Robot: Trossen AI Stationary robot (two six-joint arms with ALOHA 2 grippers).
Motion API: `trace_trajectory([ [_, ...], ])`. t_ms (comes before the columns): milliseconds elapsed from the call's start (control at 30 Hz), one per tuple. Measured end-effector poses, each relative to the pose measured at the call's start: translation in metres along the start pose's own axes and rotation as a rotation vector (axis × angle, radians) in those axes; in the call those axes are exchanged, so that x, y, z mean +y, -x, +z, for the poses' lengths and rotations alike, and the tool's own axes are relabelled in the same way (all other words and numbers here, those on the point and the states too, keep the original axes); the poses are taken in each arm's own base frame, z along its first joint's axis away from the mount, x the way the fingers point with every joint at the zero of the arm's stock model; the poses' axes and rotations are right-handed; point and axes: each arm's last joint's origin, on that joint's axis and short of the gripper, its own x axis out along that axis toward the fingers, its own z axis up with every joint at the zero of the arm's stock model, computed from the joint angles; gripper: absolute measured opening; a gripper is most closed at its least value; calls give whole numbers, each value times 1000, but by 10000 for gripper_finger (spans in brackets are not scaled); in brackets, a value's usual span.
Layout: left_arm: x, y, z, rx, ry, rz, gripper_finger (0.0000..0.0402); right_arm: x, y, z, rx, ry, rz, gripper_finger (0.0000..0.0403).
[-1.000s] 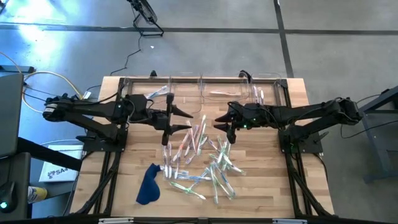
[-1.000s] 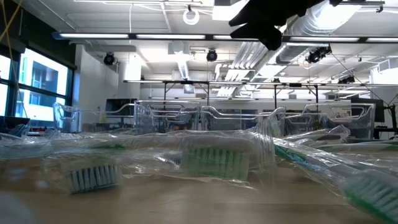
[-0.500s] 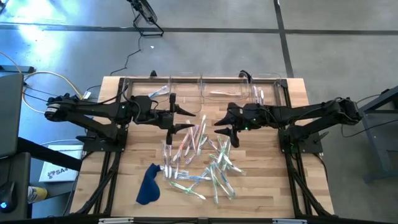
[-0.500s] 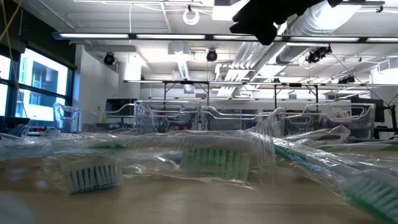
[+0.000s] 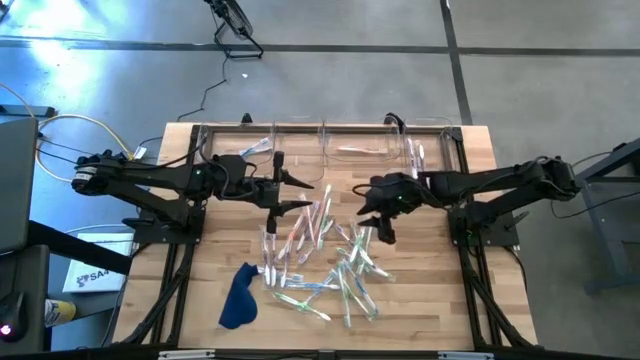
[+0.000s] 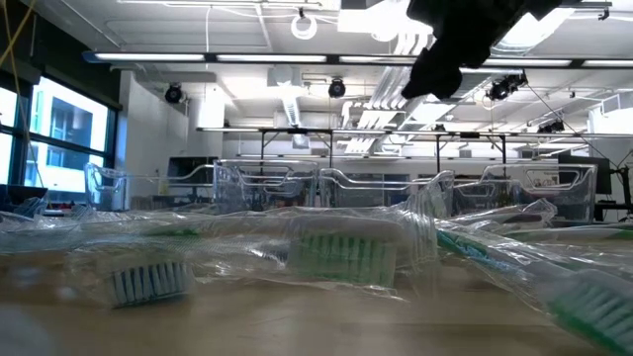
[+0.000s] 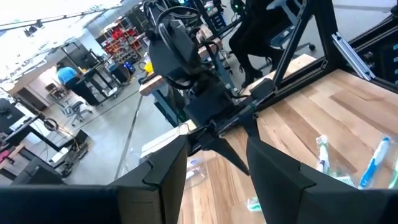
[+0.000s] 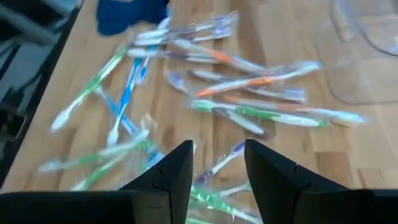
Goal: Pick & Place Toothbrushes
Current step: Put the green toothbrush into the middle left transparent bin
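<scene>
R pincer [image 5: 375, 222] hung above the heap of wrapped toothbrushes [image 5: 325, 255], at the heap's edge nearest the clear bins [image 5: 330, 142]. Fingers parted, gap moderate, nothing between them; the R wrist view showed bare worktop [image 8: 292, 37] and brushes through the gap [image 8: 217, 168]. Nothing held.

L pincer [image 5: 290, 193] also empty, fingers apart, over bare wood at the heap's L-arm corner. L wrist view looked out at the R arm, with only a couple of brush ends at the rim of view [image 7: 373, 165].

Key relation: the heap lay directly below and ahead of the R pincer, spreading away from it toward the dark blue cloth [image 5: 238, 295]. The R arm was nearer to most of the heap. Brushes just under the R pincer lay at mixed angles, mostly aslant to its pointing direction [image 8: 217, 163]; those farther ahead lay crosswise [image 8: 261, 112], several overlapping.

Judgement: the next grasp looked like the R arm's, a straight descent. The pincer should close across a handle, so a lengthwise brush suits it as it stands; a crosswise one would need wrist roll. Risks: glossy wrappers, overlaps, lifting two at once.
</scene>
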Motion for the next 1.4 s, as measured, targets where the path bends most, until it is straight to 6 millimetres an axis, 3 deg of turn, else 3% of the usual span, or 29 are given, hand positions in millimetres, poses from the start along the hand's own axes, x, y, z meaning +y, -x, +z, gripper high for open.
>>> trace_trajectory([
  [200,-1,0,-1,10,-1,-6,161,-1,-16,-6,71,98,71,138],
  [433,-1,0,-2,24,-2,-14,161,-4,-55,-24,210,139,130,138],
  [600,-3,0,-6,58,5,-34,161,1,-72,-34,273,199,152,138],
  [967,-5,0,-8,82,46,-46,161,14,-85,-44,330,380,69,138],
  [1400,-4,0,-7,75,51,-45,161,10,-98,-54,387,402,-11,138],
])
